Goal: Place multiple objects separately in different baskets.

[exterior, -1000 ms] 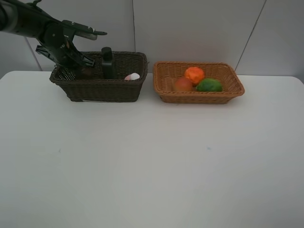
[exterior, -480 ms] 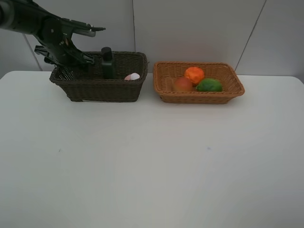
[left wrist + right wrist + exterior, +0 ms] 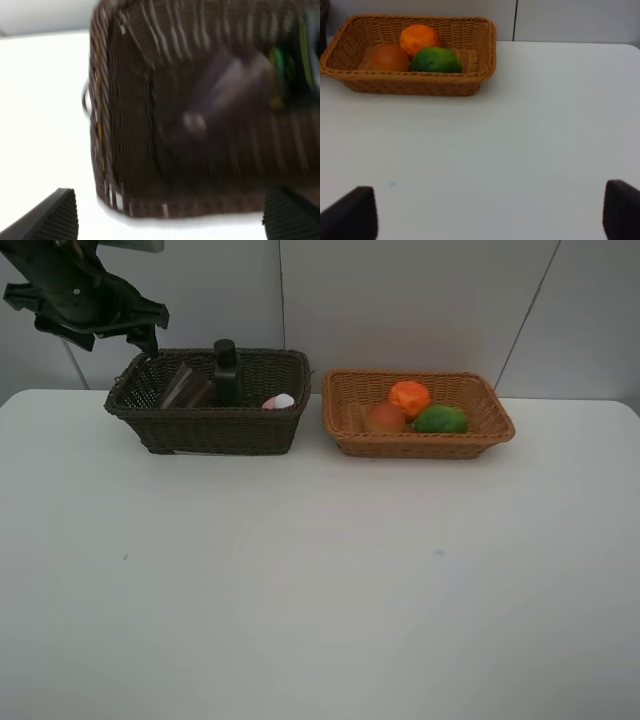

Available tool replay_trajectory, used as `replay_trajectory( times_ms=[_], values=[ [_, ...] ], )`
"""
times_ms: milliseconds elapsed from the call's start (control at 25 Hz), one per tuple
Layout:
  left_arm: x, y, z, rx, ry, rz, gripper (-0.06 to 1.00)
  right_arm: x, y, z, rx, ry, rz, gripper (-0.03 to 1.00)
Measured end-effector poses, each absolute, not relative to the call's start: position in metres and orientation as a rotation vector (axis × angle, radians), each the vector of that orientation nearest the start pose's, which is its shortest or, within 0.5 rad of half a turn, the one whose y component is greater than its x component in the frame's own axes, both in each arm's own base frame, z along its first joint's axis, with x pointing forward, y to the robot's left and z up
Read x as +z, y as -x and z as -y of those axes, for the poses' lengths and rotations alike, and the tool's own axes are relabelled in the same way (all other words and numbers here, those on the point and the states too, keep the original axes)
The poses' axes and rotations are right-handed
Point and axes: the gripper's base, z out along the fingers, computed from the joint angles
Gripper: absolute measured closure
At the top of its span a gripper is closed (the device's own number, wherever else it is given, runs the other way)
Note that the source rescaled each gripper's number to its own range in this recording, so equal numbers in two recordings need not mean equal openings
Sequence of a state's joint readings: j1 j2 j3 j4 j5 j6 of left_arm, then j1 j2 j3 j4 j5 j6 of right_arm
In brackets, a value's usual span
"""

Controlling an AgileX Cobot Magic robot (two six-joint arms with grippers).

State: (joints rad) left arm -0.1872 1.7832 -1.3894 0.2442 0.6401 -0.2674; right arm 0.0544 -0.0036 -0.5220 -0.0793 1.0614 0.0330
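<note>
Six items look sorted: three fruits in the tan basket [image 3: 345, 410], three other things [image 3: 185, 387] in the dark basket [image 3: 205, 428] at ten o'clock. Both grippers, left gripper [image 3: 167, 220] and right gripper [image 3: 490, 217], stand apart and empty; nothing seems left.

**White table against a pale panelled wall**

A white table [image 3: 320, 580] fills most of the high view, its top matte and evenly lit; behind it stands a pale grey wall [image 3: 420, 300] of flat panels, split by thin dark seams, one upright, others slanting; shadows are soft.
</note>
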Motion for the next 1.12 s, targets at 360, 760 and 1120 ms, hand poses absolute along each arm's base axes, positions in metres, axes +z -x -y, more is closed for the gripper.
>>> replay_trajectory(
  times_ms=[360,760,1120],
  values=[
    [0.317,-0.28,0.042,0.026,-0.077,-2.47,-0.02,0.283,0.008,0.007,-0.039,0.017,-2.017,0.01],
    [0.37,-0.129,0.017,-0.083,-0.005,-2.257,-0.02,0.283,0.008,0.007,-0.039,0.017,-2.017,0.01],
    [0.37,-0.027,-0.003,-0.106,0.011,-2.088,-0.02,0.283,0.008,0.007,-0.039,0.017,-2.017,0.01]
  ],
)
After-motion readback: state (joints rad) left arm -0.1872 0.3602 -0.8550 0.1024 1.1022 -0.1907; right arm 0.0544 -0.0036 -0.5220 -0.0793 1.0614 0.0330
